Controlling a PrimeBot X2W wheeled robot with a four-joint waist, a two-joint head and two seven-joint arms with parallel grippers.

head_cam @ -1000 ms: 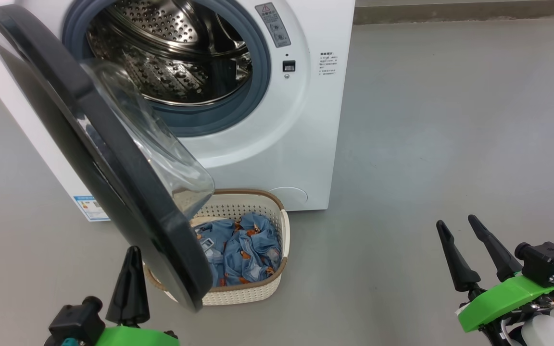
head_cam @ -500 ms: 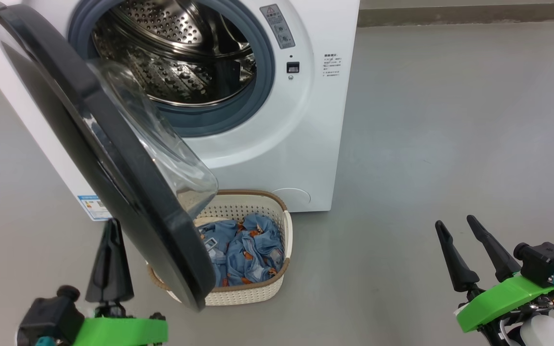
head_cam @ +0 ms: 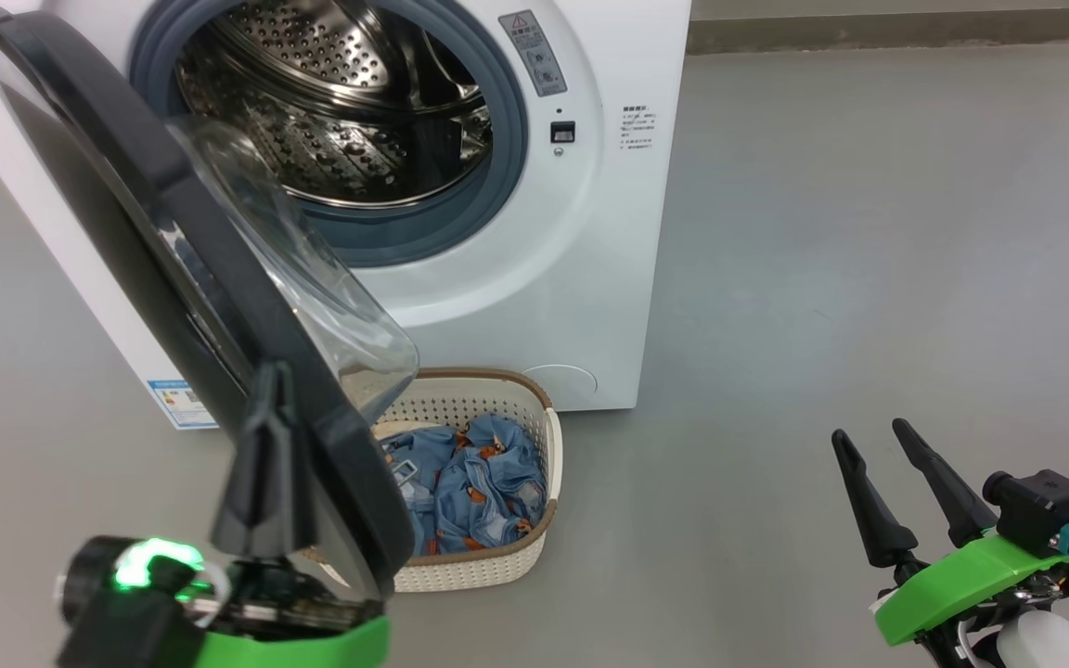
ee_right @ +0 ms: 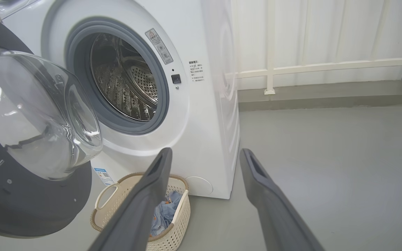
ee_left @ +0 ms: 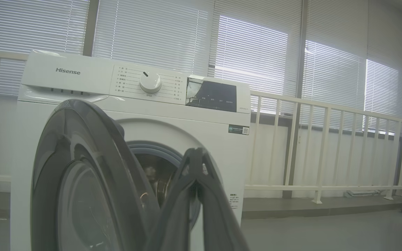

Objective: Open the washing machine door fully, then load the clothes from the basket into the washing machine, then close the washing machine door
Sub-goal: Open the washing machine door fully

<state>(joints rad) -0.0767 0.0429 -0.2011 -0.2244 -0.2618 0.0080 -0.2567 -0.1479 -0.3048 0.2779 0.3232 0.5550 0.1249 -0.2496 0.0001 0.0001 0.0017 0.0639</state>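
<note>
Standing about half open, the washing machine door (head_cam: 173, 241) swings out toward the robot from the left side of the washing machine (head_cam: 572, 278). Its lower black rim hangs over the left part of the basket (head_cam: 548, 445). The clothes (head_cam: 474, 487) lie inside this basket, on the floor just before the machine.

The left gripper (head_cam: 275, 380) is clenched, its fingers pressed together with nothing between them. It rises right at the free edge of the door, low on the rim. I cannot tell if it touches the rim. The right gripper (head_cam: 869, 431) is spread wide and empty, well apart over the bare floor, so the left arm is clearly the nearer one.

I judge that the door must turn further to the left, away from the drum (head_cam: 340, 102), so the push should come from the glass side of the rim.
</note>
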